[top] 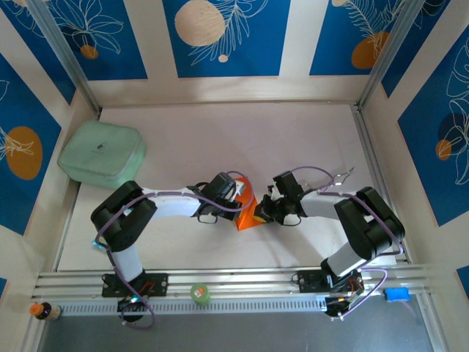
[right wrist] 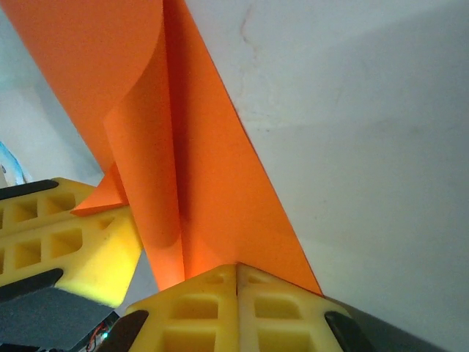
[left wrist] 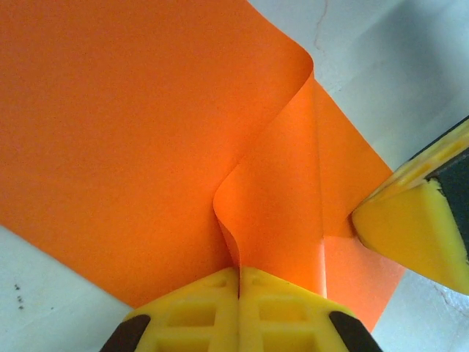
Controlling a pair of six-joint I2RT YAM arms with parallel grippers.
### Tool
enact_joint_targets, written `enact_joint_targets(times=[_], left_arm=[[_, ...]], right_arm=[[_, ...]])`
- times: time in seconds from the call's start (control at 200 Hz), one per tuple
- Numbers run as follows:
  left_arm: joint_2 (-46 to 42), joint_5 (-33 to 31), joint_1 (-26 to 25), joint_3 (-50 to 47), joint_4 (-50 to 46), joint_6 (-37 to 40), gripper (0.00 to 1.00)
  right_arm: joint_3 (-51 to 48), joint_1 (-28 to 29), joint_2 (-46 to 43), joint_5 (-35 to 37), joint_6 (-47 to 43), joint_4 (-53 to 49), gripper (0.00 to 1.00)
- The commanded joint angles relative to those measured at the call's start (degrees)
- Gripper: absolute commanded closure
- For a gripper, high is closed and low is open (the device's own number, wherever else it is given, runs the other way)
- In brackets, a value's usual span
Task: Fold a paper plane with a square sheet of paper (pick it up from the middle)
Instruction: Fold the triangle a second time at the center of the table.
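1. From above, my left arm is bent at the elbow and its forearm runs in toward the paper point(top: 249, 217) from the left. The left gripper point(top: 239, 199) sits at the paper's left edge.
2. My right arm mirrors it. Its forearm comes in from the right and the right gripper point(top: 268, 210) is at the paper's right edge, so the two grippers face each other across the sheet.
3. On the left wrist camera, the left gripper point(left wrist: 239, 277) has its jaws pressed together, pinching a raised curl of the paper point(left wrist: 132, 132). A yellow finger of the right gripper point(left wrist: 410, 227) touches the paper's far edge.
4. On the right wrist camera, the right gripper point(right wrist: 236, 273) is also shut, with its tips pressed down on the flat part of the paper point(right wrist: 212, 198); the raised fold stands to the left of its fingertips.
5. The paper is partly lifted and partly flat on the white table point(top: 220, 139). A green pad point(top: 101, 152) lies well left of it.
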Motion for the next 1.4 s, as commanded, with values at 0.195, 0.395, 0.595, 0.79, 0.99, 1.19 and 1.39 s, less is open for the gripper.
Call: enact_joint_targets(times=[0.195, 0.395, 0.595, 0.79, 0.99, 1.19, 1.39], left_arm=[[-1.47, -2.61, 0.61, 1.48, -2.18, 1.52, 1.0], [-2.73, -4.47, 0.61, 0.48, -1.52, 1.27, 1.0], [-2.1, -3.12, 0.7, 1.03, -2.07, 2.14, 1.0], [-0.62, -2.1, 0.69, 1.82, -2.5, 1.79, 1.0], [-0.11, -2.53, 0.69, 1.65, -3.26, 1.66, 1.0], [0.73, -1.96, 0.63, 1.48, -2.51, 1.48, 1.0], [0.57, -1.41, 0.69, 1.78, -1.32, 1.83, 1.0]], right_arm=[[-0.04, -0.37, 1.29, 0.38, -0.3, -2.69, 1.0], [-0.28, -0.46, 1.38, 0.36, -0.19, -2.34, 1.0], [-0.28, -0.56, 1.46, 0.22, -0.28, -2.18, 1.0], [-0.19, -0.54, 1.47, 0.12, -0.24, -2.26, 1.0], [-0.28, -0.64, 1.47, 0.28, -0.16, -2.33, 1.0], [-0.22, -0.63, 1.38, 0.27, -0.22, -2.36, 1.0], [-0.21, -0.59, 1.38, 0.27, -0.15, -2.41, 1.0]])
